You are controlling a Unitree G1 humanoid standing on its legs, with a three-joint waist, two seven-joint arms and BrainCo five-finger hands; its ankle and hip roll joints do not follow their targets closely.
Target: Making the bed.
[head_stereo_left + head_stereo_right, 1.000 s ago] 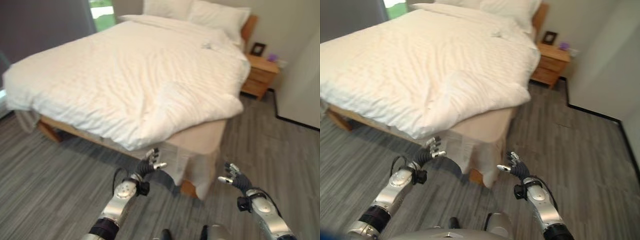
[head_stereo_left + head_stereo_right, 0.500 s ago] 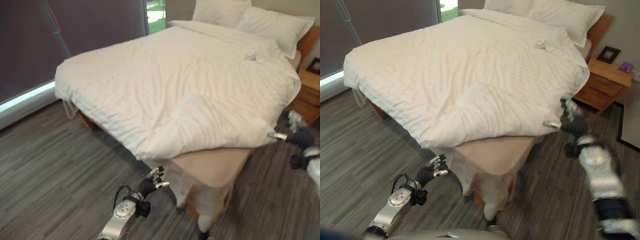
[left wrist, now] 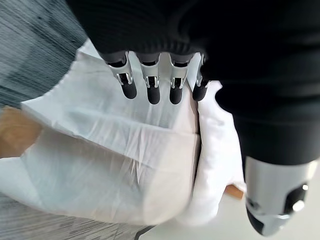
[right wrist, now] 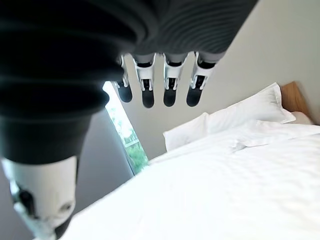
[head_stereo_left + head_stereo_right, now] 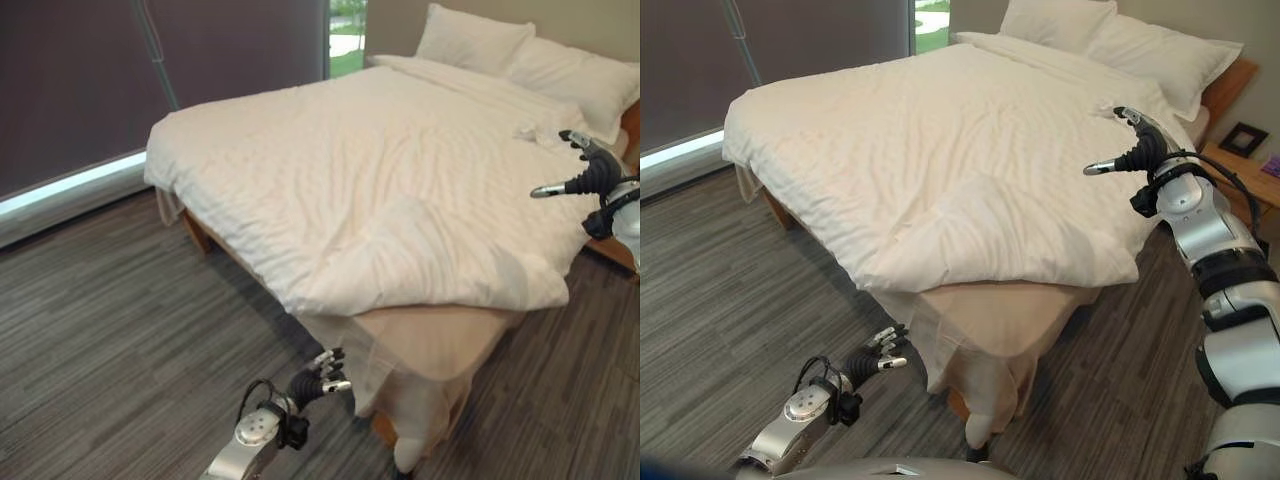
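Right eye view: the right hand (image 5: 1137, 152), fingers loosely open and empty, hovers at frame right over the rumpled duvet (image 5: 940, 170), while the left hand (image 5: 878, 357), equally empty, hangs low near the bed's (image 5: 1000, 315) uncovered foot corner, likely positioning to straighten it.

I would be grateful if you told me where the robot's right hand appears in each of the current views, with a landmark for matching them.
Left eye view: the right hand is at the right edge, raised over the white duvet.
Right eye view: upper right, above the duvet's right side.
Left wrist view: not seen; that is the left hand.
Right wrist view: fingers relaxed, holding nothing.
Shared landmark: the pillows at the head.
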